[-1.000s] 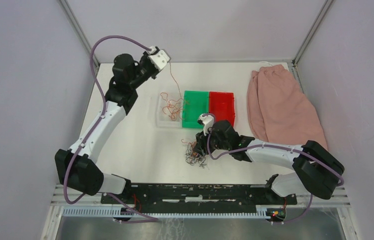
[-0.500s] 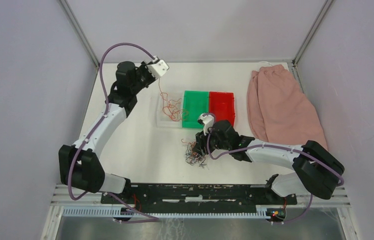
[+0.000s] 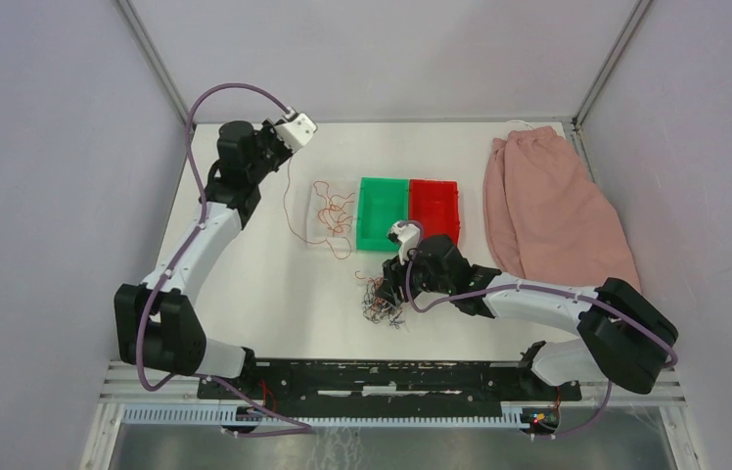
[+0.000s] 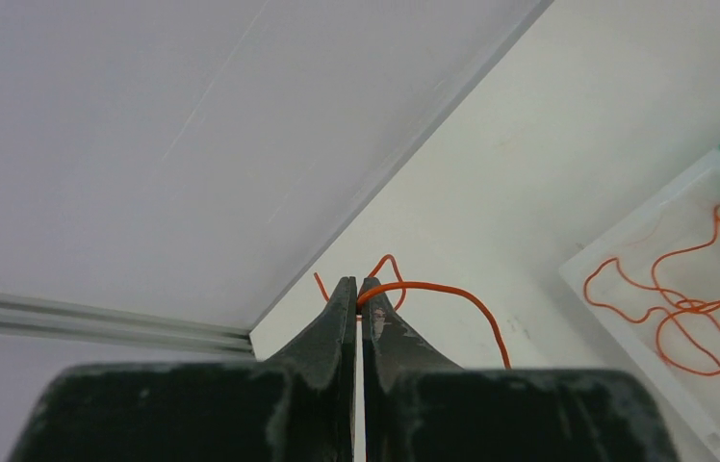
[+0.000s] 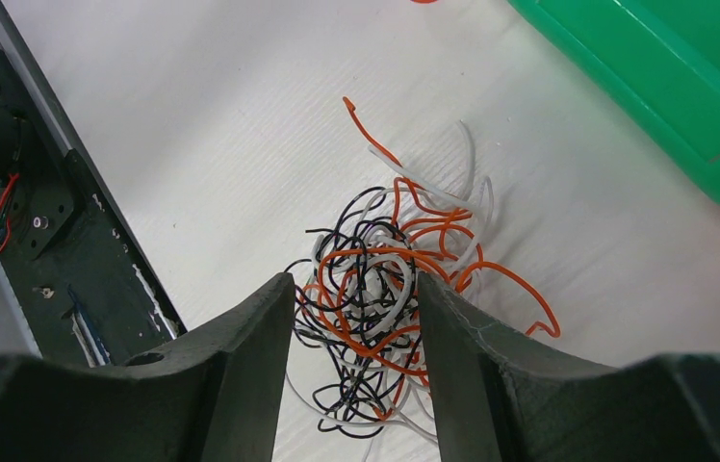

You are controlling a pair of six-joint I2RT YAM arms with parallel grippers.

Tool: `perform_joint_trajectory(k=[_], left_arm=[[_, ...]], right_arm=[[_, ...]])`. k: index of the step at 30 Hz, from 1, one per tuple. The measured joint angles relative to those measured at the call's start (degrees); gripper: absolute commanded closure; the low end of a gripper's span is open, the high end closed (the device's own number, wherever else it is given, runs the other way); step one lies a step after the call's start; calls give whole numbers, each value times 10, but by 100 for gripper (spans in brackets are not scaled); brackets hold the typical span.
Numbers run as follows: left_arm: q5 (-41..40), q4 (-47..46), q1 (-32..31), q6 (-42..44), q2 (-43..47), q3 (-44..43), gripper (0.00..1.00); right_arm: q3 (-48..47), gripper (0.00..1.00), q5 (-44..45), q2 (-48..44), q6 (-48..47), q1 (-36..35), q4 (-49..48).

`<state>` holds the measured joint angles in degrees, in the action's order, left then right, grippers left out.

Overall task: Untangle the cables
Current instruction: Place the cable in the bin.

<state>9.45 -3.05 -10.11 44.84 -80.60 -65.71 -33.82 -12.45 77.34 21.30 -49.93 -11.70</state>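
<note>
The cables are a clump of thin orange, black and white wires (image 3: 382, 299) on the white table in front of the bins. In the right wrist view the clump (image 5: 385, 308) lies between my fingers. My right gripper (image 3: 399, 284) is open and low over the clump, with a finger on each side of it (image 5: 354, 279). My left gripper (image 3: 287, 149) is raised at the far left. It is shut on one long orange wire (image 3: 286, 201) that hangs down to the table beside the clear tray. The left wrist view shows the tips (image 4: 357, 284) pinching this wire (image 4: 433, 287).
A clear tray (image 3: 309, 235) holds several loose orange wires; it also shows in the left wrist view (image 4: 626, 318). A green bin (image 3: 384, 213) and a red bin (image 3: 434, 208) stand beside it. A pink cloth (image 3: 548, 211) lies at the right. The black base rail (image 5: 48, 221) runs along the near edge.
My left gripper has swung left and a little lower, dragging the orange wire's hanging end from over the tray to its left side. The right arm has not moved.
</note>
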Motion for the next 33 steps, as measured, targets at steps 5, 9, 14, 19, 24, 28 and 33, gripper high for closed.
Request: perform_joint_trajectory(k=[5,9,14,19,24,28,33], left_arm=[[3,15,-40,-35,-13,-21,97],[7,28,-69,-63,-42,-59,97],[0,42,-91,-76,-98,-135,97],[-24,42,-92,-75,-158,-225,97],[-34,42,-90,-75,-176,-259,97],[-34,42,-90,-75,-176,-264,97],[-34,45,-90,-75,-176,-264,97]], right_arm=[[0,43,0,0,2,0,0],[0,43,0,0,4,0,0],[4,40,0,-5,6,0,-2],[8,32,2,-19,7,0,0],[-18,28,2,-22,-9,3,23],[-84,23,-7,-6,-37,15,32],[-192,21,-29,64,-91,34,5]])
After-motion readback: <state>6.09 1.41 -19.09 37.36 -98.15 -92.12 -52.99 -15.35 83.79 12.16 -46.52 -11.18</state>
